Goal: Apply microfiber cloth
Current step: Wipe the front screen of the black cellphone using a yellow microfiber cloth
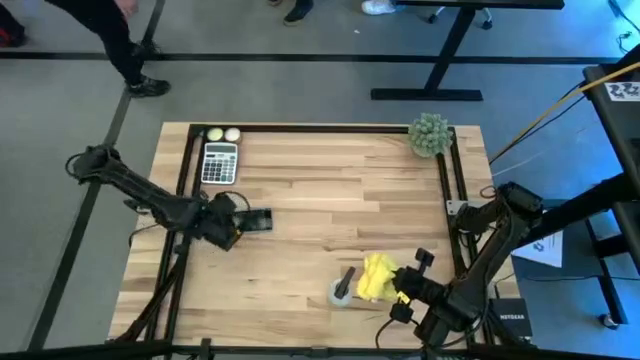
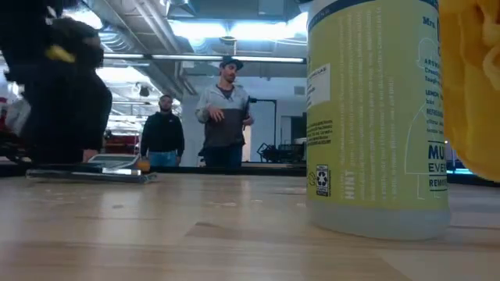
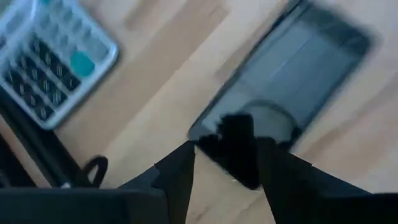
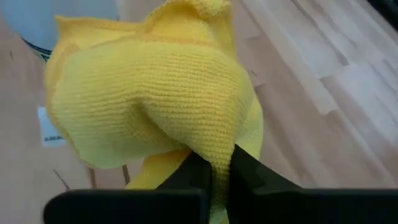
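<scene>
Wooden table (image 1: 310,200), two people standing in the room behind it. We see the right gripper (image 4: 217,171) near the front edge, fingers clamped on the bunched yellow cloth (image 1: 378,275), held just beside a spray bottle (image 2: 375,117). We note the left gripper (image 3: 227,165) over a black phone (image 1: 257,220), its fingers open. A calculator (image 1: 219,162) lies nearby.

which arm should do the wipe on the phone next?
Right, probably. Its pincer is shut on the microfiber cloth, bunched beside the spray bottle. The left pincer is open above the phone, not gripping it.
</scene>
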`<state>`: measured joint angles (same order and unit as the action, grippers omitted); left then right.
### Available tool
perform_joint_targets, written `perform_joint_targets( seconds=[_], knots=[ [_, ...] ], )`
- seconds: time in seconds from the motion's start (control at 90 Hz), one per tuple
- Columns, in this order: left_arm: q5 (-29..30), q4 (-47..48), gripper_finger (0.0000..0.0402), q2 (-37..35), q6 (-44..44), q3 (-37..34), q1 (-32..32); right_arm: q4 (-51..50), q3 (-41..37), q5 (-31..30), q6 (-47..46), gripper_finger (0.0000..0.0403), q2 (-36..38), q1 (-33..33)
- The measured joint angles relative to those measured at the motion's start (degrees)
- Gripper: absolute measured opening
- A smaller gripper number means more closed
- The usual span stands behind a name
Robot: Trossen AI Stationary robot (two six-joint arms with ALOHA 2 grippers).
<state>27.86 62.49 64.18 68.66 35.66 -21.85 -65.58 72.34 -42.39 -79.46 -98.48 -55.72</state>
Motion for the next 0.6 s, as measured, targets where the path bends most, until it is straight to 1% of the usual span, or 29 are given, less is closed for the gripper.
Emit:
perform_joint_targets(
  seconds=[0.1, 0.278, 0.389, 0.456, 0.6],
  knots=[
    [-0.7, -0.7, 0.0092, -0.1, -0.9, -1.3, 3.5, 0.2, -0.1, 0.0, 0.0, 0.0001, 0.0, 0.0],
    [-5.7, -8.6, 0.0013, 0.0, -9.7, -3.1, 7.6, 0.4, -0.1, -0.1, 0.0, 0.0001, 0.0, 0.0],
    [-5.4, -10.9, 0.0005, 0.1, -11.1, -4.8, 9.9, 0.4, -0.1, -1.0, 0.0, 0.0001, 0.0, 0.0],
    [-6.4, -12.2, 0.0005, 0.0, -12.0, -6.2, 11.0, 0.6, 0.0, -1.0, 0.0, 0.0001, 0.0, 0.0],
    [-6.6, -17.1, 0.0005, -0.1, -12.3, -9.1, 11.5, 1.2, 0.0, -1.0, 0.0, 0.0001, 0.0, 0.0]
  ],
)
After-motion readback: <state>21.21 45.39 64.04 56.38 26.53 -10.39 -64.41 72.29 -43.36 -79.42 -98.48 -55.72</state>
